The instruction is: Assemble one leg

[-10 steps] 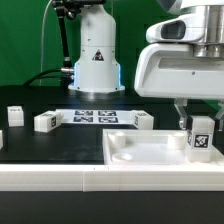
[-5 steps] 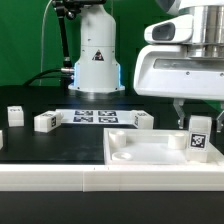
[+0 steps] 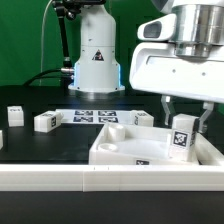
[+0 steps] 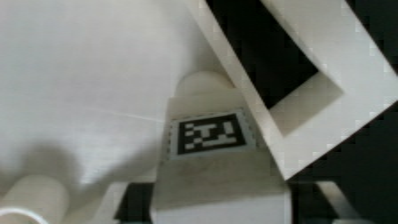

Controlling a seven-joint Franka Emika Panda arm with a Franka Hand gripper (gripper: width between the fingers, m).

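My gripper (image 3: 185, 121) is shut on a leg (image 3: 181, 139), a small white block with a black-and-white tag. It holds the leg upright at the near corner of the large white plate (image 3: 125, 150) on the exterior view's right. In the wrist view the held leg (image 4: 215, 140) stands between my fingers (image 4: 143, 200), its far end down on the plate (image 4: 89, 80) near a corner recess. Four more legs lie on the black table: three at the exterior view's left (image 3: 15, 115) (image 3: 45, 121) and one behind the plate (image 3: 140, 119).
The marker board (image 3: 95, 116) lies flat behind the plate. The robot's white base (image 3: 97, 60) stands at the back before a green wall. A white ledge (image 3: 60, 175) runs along the table's front edge.
My gripper with the leg has moved toward the exterior view's left. The plate has shifted left and turned with it.
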